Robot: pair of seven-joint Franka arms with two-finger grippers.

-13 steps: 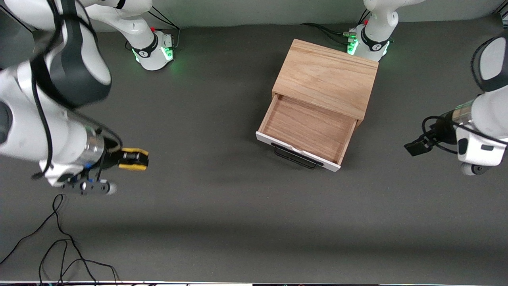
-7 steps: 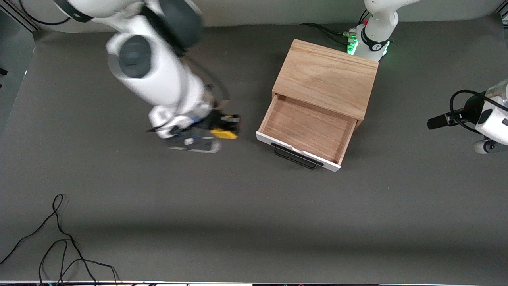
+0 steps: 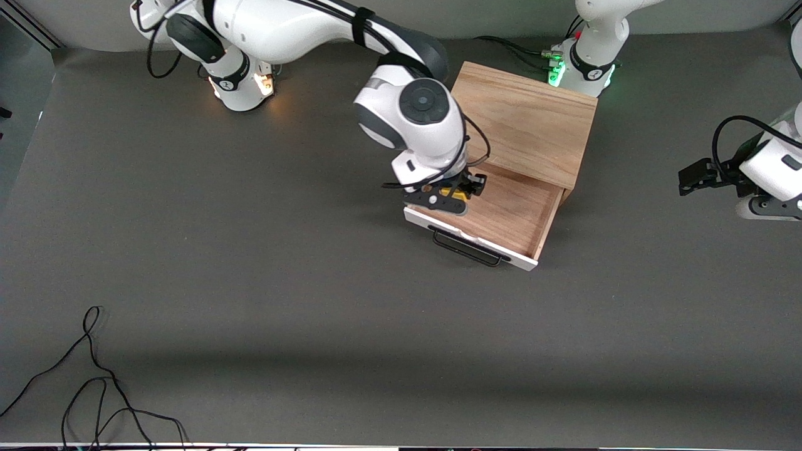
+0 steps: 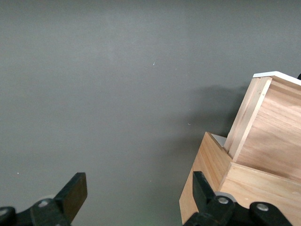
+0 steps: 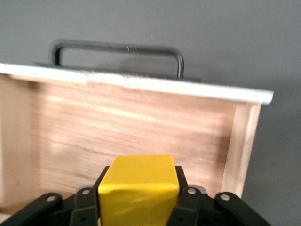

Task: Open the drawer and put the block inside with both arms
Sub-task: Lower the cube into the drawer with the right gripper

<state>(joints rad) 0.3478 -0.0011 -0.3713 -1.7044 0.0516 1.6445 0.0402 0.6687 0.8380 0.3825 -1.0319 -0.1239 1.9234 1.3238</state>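
Hiding most of the small yellow cube (image 3: 456,195), the right arm's black two-finger gripper (image 3: 460,191) pinched it over the pulled-out drawer (image 3: 514,216), a white-fronted tray of grained brown wood with a black bar handle (image 3: 467,248). The right wrist view showed the cube's smooth faces clamped between both fingers (image 5: 188,202) above the drawer's bare floor. Its light wooden box (image 3: 532,122) sat at twelve o'clock from the drawer. The left gripper (image 3: 692,178), fingers spread, waited over the grey table (image 3: 250,282), partly cut off at the edge.
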